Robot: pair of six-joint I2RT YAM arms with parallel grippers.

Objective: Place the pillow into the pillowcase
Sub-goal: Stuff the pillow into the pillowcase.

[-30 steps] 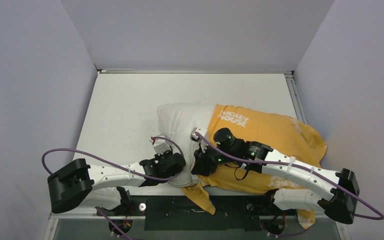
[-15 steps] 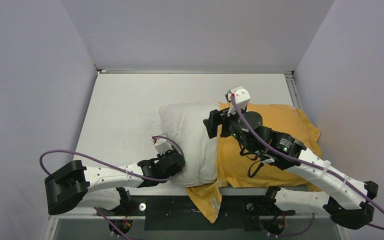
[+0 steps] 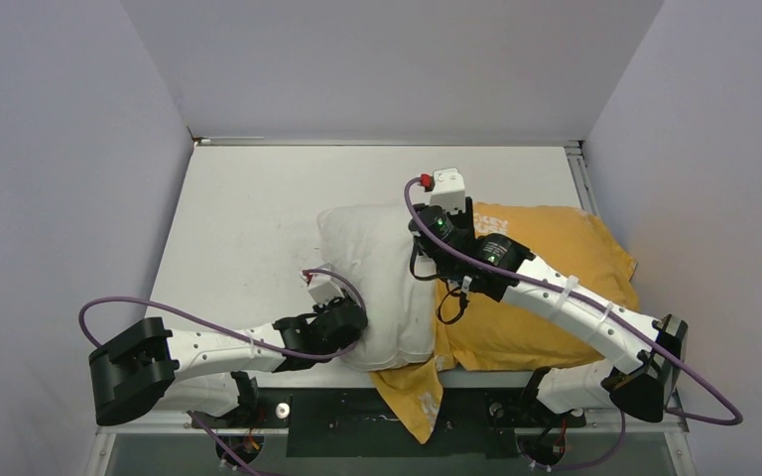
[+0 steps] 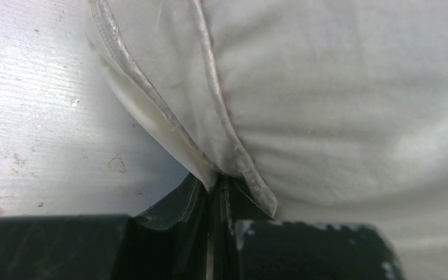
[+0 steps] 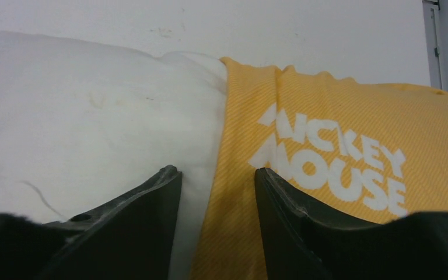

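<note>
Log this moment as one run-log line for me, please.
state: pillow partly inside pillowcase | left fingers: shut on pillow seam | right fingers: open, over pillowcase opening edge

pillow [image 3: 372,278]: off-white, plain; faint yellowish smudge on top.
pillowcase [image 3: 546,283], right of pillow: orange-yellow, fine diagonal stripe weave.
lettering [image 5: 332,163]: white capitals, "MICKEY MOUSE".
table [image 3: 248,208], left of pillow: white, grey scuffs.
left arm [image 3: 223,347], near side of pillow: white shell, black joints.
cable [image 3: 124,297]: purple.
</note>
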